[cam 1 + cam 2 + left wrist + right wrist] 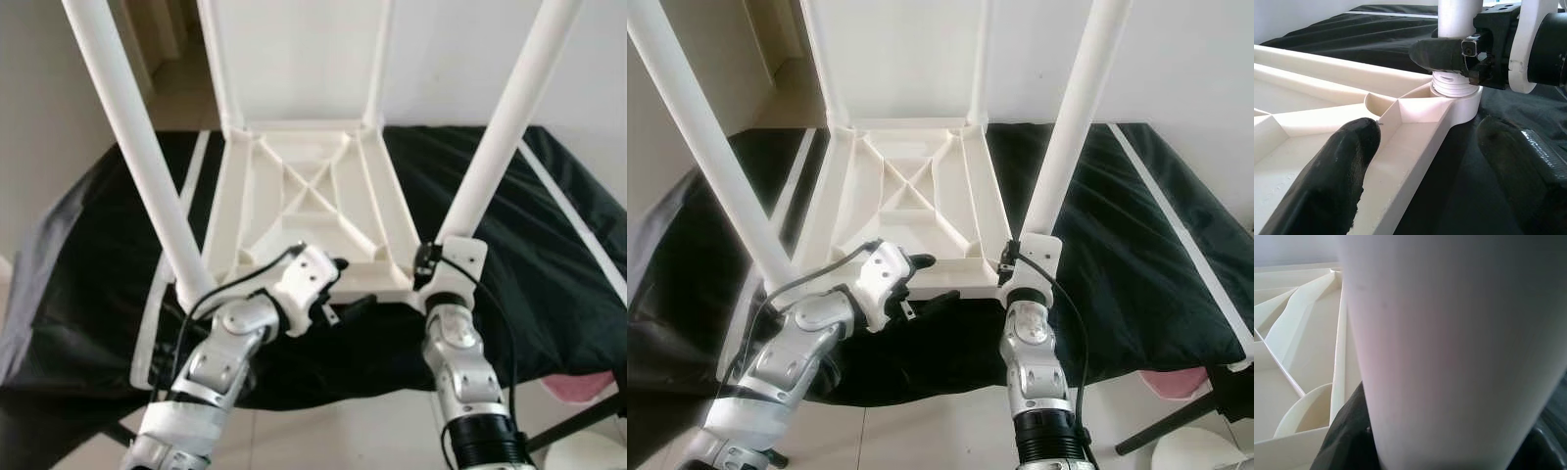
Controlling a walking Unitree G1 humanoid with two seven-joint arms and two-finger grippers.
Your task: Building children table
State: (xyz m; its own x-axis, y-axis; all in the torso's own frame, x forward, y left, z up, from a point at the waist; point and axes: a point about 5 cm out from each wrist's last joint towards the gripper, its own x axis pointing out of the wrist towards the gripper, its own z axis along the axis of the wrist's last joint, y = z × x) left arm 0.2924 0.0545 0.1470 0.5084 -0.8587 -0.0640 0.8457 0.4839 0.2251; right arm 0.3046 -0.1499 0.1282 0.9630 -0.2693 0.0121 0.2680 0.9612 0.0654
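No readable brand or label anywhere. White plastic children's table lies upside down on the black cloth-covered counter, ribbed underside up. Right hand is clenched on the white round leg at the table's near right corner socket. Left hand is released, fingers straddling the table's near rim beside that socket. Another white leg stands at the table's near left corner.

White table top on black cloth
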